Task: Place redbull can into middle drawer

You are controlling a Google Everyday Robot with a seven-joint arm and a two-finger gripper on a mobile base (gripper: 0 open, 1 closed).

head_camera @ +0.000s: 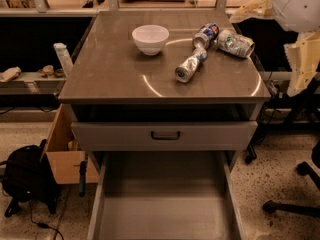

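Nearest me, the middle drawer stands pulled out, its front cut off by the frame. On the counter above, the redbull can lies on its side, well in from the edges. The gripper hangs past the far right corner, partly cut off; open or closed, I cannot tell.

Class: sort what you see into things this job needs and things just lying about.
Needed for the job:
redbull can, lying on the cabinet top
middle drawer, pulled open
gripper, high at the cabinet's far right corner

Just lying about:
white bowl
blue-red-white can
greenish-silver can
backpack
cardboard box
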